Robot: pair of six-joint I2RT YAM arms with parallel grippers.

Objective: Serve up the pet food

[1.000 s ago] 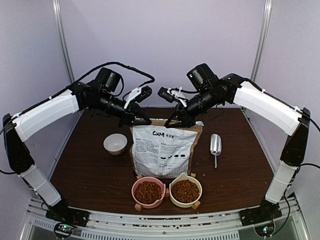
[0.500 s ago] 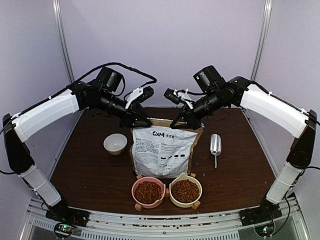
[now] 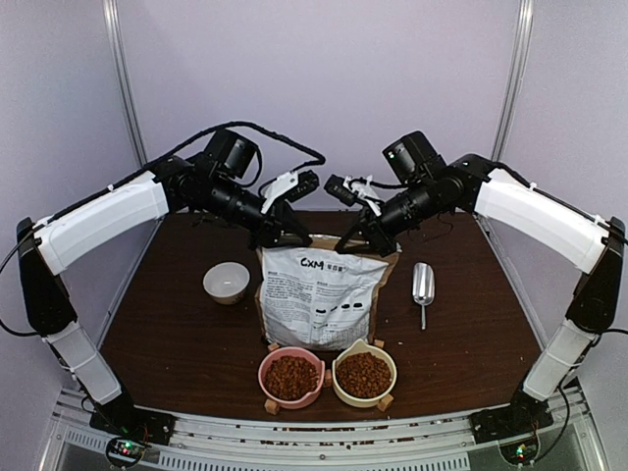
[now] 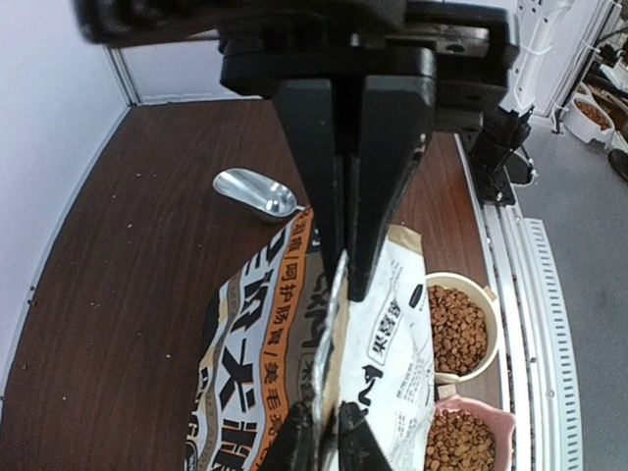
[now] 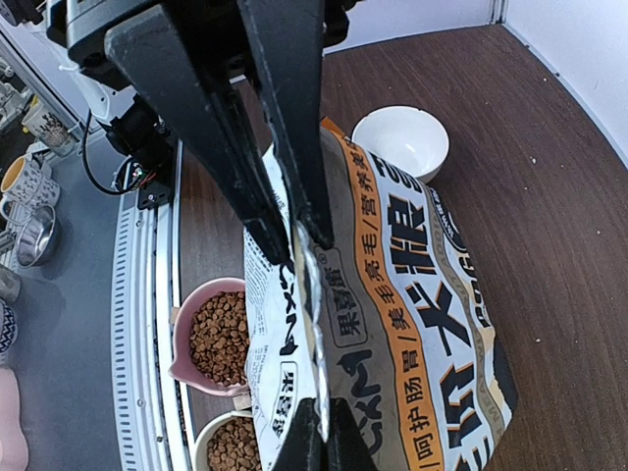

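The pet food [image 3: 291,377] fills a pink bowl [image 3: 263,381] and a cream bowl [image 3: 393,377] at the table's front. Behind them stands the brown-and-white paper bag [image 3: 319,299], upright, with its top seam pressed flat. My left gripper [image 3: 292,238] is closing on the seam's left part; in the left wrist view its fingertips [image 4: 294,437] flank the silver edge. My right gripper [image 3: 361,245] is shut on the seam's right part, as its own view [image 5: 319,442] shows. No food shows inside the bag.
An empty white bowl [image 3: 227,282] stands left of the bag. A metal scoop [image 3: 423,285] lies to the bag's right. Purple walls enclose the table at the back and sides, and the arm bases line the near edge.
My left arm has shifted right along the bag's top seam, toward its middle. The right arm drew slightly right at first, then held. The bag, bowls and scoop stayed put.
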